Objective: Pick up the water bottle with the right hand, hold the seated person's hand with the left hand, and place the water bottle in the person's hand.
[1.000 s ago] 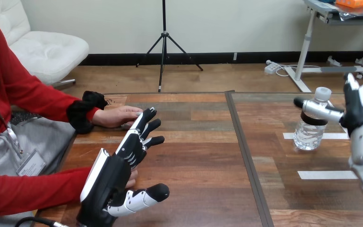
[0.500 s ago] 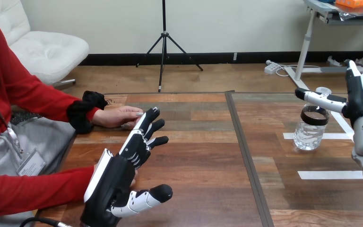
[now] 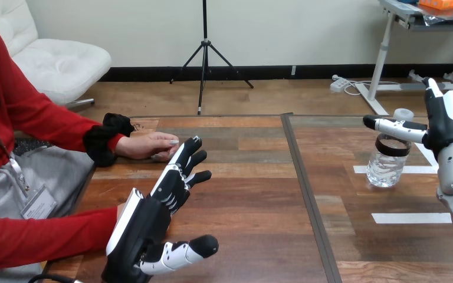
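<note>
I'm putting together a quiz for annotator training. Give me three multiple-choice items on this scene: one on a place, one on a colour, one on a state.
1. Where does the water bottle stand?
A. on the table's right half
B. on the floor
C. on a shelf
2. What colour is the bottle's cap?
A. red
B. white
C. blue
3. How is the robot's left hand?
A. shut on the bottle
B. curled into a fist
C. open

Answers: 1 A, it stands upright on the wood at the right. 2 B, the top is white. 3 C, its fingers are straight and hold nothing.
</note>
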Available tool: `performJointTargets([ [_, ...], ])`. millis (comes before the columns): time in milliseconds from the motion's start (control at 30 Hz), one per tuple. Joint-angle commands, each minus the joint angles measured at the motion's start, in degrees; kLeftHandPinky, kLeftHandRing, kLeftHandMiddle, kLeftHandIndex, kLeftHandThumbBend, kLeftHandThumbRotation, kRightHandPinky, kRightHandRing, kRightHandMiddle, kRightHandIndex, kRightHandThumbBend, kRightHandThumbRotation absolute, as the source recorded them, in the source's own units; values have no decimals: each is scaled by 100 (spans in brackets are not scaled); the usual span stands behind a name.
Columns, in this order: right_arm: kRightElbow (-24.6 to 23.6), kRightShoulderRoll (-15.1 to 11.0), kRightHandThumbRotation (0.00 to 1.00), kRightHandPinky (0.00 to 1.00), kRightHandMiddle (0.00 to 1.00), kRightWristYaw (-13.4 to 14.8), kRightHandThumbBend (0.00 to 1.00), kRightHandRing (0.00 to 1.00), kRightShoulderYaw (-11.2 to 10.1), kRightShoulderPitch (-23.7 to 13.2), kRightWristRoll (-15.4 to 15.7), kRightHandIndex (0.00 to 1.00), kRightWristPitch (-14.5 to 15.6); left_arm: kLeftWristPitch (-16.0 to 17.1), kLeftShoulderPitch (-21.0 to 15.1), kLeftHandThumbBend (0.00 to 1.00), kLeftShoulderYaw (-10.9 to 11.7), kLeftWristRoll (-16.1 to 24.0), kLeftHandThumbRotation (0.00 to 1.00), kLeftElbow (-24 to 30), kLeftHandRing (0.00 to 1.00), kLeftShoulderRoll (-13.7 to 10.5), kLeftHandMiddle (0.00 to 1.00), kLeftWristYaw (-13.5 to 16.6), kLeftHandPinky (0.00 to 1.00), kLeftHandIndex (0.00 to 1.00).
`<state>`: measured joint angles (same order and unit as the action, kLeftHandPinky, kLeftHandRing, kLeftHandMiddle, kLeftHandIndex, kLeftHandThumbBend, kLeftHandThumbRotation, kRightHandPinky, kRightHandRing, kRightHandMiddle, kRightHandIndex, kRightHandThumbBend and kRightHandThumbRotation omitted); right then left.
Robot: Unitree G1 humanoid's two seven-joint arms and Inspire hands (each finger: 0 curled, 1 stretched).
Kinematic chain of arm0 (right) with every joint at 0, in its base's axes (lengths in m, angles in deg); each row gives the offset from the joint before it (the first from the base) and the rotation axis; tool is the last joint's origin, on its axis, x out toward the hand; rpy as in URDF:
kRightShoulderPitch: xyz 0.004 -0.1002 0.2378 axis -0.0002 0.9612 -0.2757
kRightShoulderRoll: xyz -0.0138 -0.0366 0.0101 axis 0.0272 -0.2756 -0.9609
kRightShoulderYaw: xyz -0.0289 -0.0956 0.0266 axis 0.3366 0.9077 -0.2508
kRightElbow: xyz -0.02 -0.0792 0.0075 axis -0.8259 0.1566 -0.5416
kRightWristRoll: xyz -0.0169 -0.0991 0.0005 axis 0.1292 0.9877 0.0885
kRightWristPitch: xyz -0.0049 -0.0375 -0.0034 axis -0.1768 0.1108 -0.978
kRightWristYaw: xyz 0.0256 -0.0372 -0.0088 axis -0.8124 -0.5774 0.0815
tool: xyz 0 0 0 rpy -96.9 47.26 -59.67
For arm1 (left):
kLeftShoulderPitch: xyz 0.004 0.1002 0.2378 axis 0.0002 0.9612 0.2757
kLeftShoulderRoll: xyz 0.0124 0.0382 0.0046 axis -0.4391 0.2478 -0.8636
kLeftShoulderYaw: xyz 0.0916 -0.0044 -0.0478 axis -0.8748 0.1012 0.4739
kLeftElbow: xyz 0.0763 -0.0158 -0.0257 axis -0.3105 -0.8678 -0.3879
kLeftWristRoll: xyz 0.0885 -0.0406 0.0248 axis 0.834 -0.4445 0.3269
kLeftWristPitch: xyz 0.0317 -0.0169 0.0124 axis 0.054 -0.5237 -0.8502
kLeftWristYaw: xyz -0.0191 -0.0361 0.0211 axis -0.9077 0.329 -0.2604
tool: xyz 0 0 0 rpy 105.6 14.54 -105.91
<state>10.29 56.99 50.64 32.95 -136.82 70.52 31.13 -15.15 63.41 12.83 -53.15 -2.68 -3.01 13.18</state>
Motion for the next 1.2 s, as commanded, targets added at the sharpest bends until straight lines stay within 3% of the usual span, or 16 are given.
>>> performJointTargets([
  [0, -17, -22, 53, 82, 95, -29, 100, 93, 39, -501, 7, 99, -6, 37, -117, 100, 16, -28, 61, 242, 96, -1, 99, 36, 86, 97],
  [533, 10, -5, 52, 71, 90, -136, 100, 85, 174, -514, 116, 96, -14, 183, -14, 100, 69, 96, 62, 255, 94, 1, 98, 161, 84, 96],
  [633, 10, -3, 51, 63, 83, -144, 100, 76, 200, -521, 140, 94, -45, 170, 14, 100, 62, 97, 62, 285, 94, -2, 98, 179, 83, 96],
  [933, 3, 12, 51, 57, 73, -217, 100, 68, 209, -537, 123, 89, -144, 159, 78, 100, 49, 76, 62, 354, 94, -8, 98, 209, 82, 96],
  [1167, 1, 18, 54, 39, 54, -286, 100, 50, 303, -554, 182, 86, -206, 91, 138, 100, 41, 76, 62, 418, 94, -3, 98, 226, 83, 95],
])
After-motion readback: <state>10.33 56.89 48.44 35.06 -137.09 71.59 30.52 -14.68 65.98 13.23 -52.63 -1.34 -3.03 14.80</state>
